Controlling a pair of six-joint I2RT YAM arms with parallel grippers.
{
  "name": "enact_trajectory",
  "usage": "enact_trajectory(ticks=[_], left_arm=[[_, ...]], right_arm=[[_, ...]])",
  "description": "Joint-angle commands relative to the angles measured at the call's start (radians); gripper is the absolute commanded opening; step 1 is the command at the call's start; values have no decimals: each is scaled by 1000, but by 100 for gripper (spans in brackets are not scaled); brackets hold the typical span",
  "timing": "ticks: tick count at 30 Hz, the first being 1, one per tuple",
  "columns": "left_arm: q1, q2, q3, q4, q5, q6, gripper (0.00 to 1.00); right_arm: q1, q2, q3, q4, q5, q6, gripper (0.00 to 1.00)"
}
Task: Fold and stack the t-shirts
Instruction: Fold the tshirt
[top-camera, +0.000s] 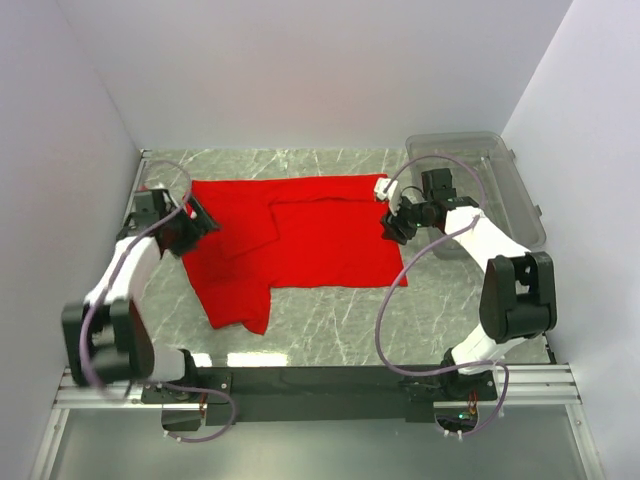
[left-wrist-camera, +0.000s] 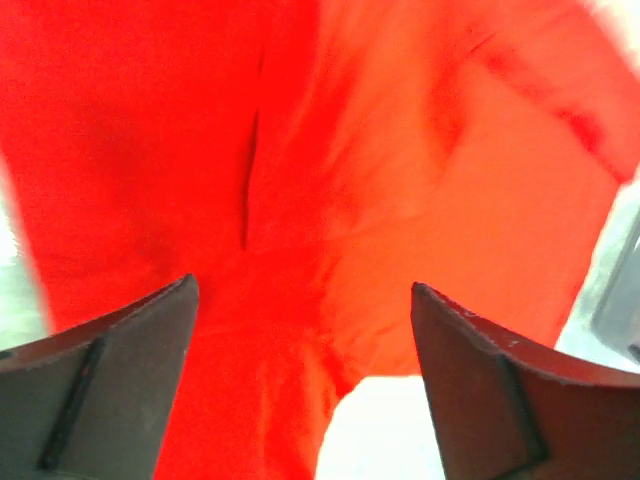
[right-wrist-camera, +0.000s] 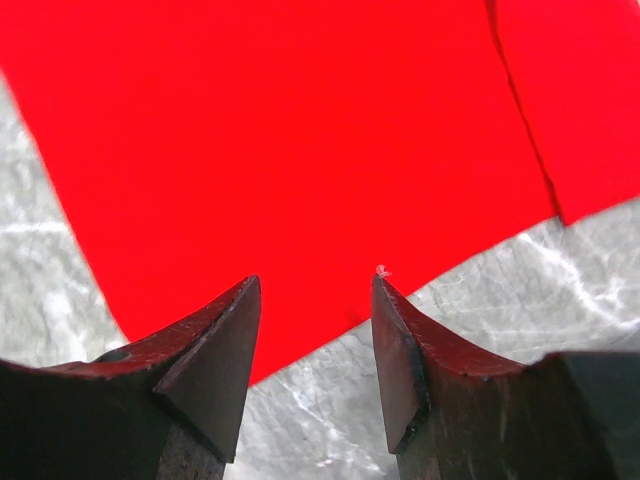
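Left of the clear bin, the red t-shirt is lying half-folded; the right gripper at its bin-side edge and the left gripper at its far edge are hovering, jaws apart. Soft, limp cloth, likely needing hem pinches.

Through the right wrist camera I see my jaws standing apart over the edge of the red t-shirt, spread flat on the grey marbled surface, an overlapping layer's edge at upper right.
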Motion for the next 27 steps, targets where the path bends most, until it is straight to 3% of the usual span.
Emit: enact_trajectory(ticks=[1, 4, 6, 9, 12, 13, 17, 27], left_arm=[[19, -214, 59, -29, -224, 57, 99], [58, -365, 3, -74, -392, -70, 99], [95, -441, -65, -74, -321, -93, 97], [140, -453, -123, -138, -183, -165, 89], [143, -451, -178, -197, -123, -208, 87], [143, -463, -216, -198, -114, -214, 91], [143, -480, -286, -204, -94, -266, 92], [143, -261, -296, -191, -167, -309, 83]], right_arm=[[8, -61, 14, -119, -67, -209, 56], [8, -87, 3, -265, -122, -456, 56], [8, -101, -26, -357, -132, -629, 56], [15, -130, -81, -389, -85, -737, 58], [23, -147, -117, -393, -48, -754, 58], [29, -152, -124, -390, -38, -751, 59], [57, -170, -193, -328, 3, -687, 61], [81, -144, -216, -228, 31, -587, 61]])
